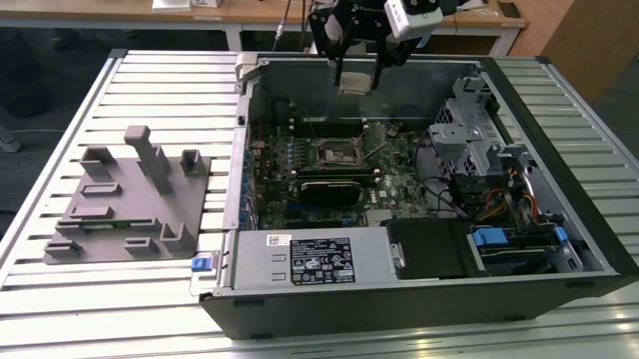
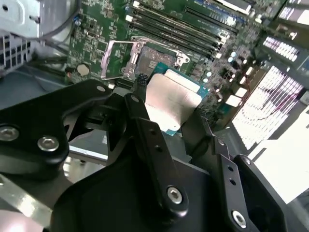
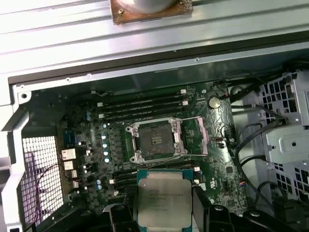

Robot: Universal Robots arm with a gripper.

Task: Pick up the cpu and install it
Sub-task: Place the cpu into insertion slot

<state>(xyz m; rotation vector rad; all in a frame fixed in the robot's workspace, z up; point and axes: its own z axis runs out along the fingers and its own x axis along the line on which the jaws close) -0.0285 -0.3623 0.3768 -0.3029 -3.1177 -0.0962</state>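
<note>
The gripper (image 2: 170,121) is clamping the cpu (image 3: 163,198) by two opposite edges between its black fingers (image 2: 145,135). It is holding the flat square chip, with its dull silvery lid, in the air over the open computer case (image 1: 420,310). Inside, the square socket (image 3: 154,140) on the green motherboard (image 1: 394,176) is lying open, with its metal frame hinged aside. Black memory slots (image 3: 142,104) are running alongside it, and a perforated steel drive cage (image 1: 469,123) is standing nearby. A grey moulded tray (image 1: 130,217) is resting on the slatted metal table (image 1: 160,82), on the exterior view's left.

The gripper (image 1: 358,75) hangs below the arm's wrist (image 1: 361,16), pointing straight down. Its two black fingers (image 2: 145,125) are clamped on opposite edges of the cpu (image 2: 176,99), holding it flat in the air.
</note>
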